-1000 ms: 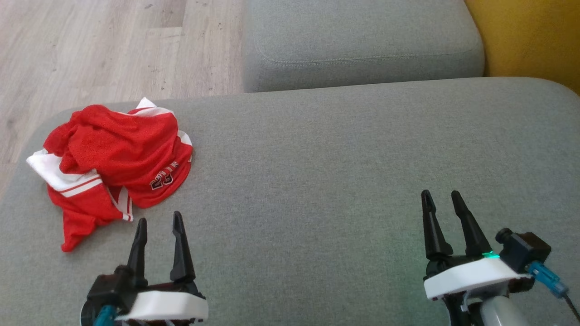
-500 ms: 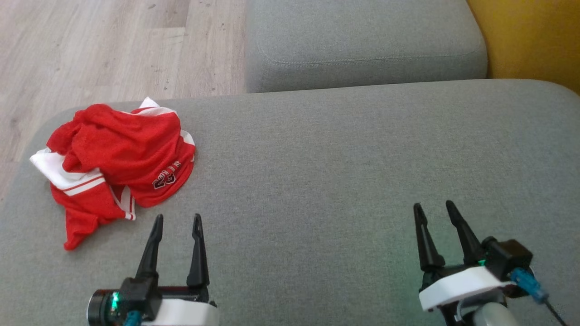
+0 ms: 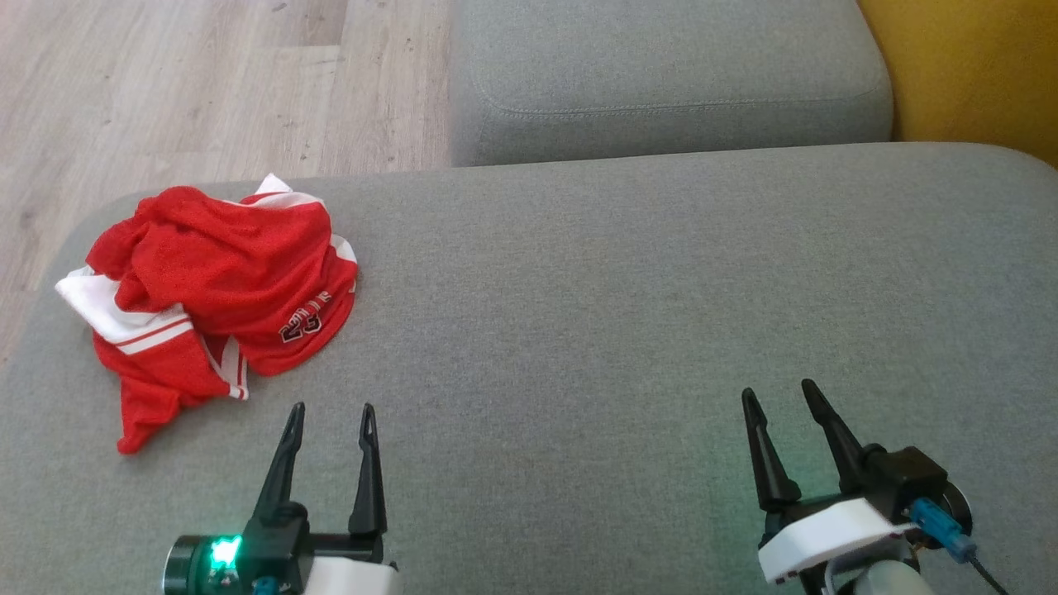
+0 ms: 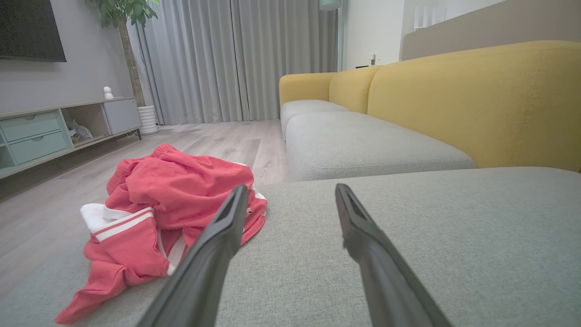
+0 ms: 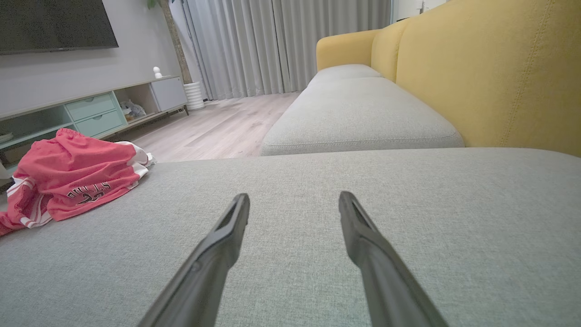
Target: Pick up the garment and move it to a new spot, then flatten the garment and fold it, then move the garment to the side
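The garment [image 3: 219, 285] is a red sports jersey with white trim and dark lettering, lying crumpled in a heap at the left end of the grey sofa cushion [image 3: 628, 281]. It also lies left of the fingers in the left wrist view, garment [image 4: 163, 204], and at the far left in the right wrist view, garment [image 5: 68, 177]. My left gripper [image 3: 331, 411] hovers open just right of and nearer than the heap, holding nothing. Far to the right, my right gripper [image 3: 777, 392] stands open over bare cushion.
A second grey cushion [image 3: 661, 74] lies beyond, with the yellow sofa back [image 3: 975, 66] along the right. Wooden floor [image 3: 165, 83] drops off past the cushion's left and far edges. A TV console [image 4: 54, 131] and curtains [image 4: 236, 59] stand across the room.
Both grippers have drawn back toward the bottom of the head view, the left one also shifting right. The garment has stayed put, and both grippers remain open.
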Tool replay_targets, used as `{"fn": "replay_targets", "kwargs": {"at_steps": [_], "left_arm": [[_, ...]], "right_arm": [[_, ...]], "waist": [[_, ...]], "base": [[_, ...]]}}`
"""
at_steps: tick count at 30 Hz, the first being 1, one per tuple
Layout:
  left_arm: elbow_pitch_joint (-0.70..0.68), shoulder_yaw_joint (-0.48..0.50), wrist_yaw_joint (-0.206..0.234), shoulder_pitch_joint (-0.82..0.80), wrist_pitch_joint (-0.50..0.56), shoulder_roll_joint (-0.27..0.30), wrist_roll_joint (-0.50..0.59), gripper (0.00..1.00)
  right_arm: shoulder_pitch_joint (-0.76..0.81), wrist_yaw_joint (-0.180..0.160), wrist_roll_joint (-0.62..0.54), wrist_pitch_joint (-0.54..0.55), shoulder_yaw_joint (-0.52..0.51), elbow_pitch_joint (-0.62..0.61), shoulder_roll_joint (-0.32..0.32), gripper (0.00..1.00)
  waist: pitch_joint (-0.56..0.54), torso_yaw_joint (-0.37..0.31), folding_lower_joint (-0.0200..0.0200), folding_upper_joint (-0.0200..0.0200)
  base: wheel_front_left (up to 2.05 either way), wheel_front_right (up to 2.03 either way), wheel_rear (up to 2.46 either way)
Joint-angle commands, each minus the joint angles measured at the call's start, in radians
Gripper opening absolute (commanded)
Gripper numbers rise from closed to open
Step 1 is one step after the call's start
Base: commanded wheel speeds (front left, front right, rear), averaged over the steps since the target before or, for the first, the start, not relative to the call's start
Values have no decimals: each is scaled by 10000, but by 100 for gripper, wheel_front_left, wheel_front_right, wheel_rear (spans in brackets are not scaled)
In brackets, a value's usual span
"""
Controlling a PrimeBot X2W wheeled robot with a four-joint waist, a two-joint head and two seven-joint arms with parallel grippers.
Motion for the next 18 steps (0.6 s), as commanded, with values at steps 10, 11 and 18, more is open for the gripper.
{"fn": "replay_targets", "kwargs": {"at_steps": [10, 11, 18], "left_arm": [[-108, 242, 107, -442, -95, 36, -81, 100], [-93, 231, 120, -457, -95, 36, -96, 100], [-23, 204, 291, -456, -95, 36, -208, 100]], "right_arm": [[-468, -7, 50, -136, 142, -270, -93, 100], [-452, -7, 56, -136, 127, -264, -93, 100], [-367, -7, 73, -136, 171, -270, -93, 100]], "waist": [[5, 186, -1, 0], [5, 257, -1, 0], [34, 1147, -1, 0]], "base": [[0, 0, 0], [0, 0, 0], [0, 0, 0]]}}
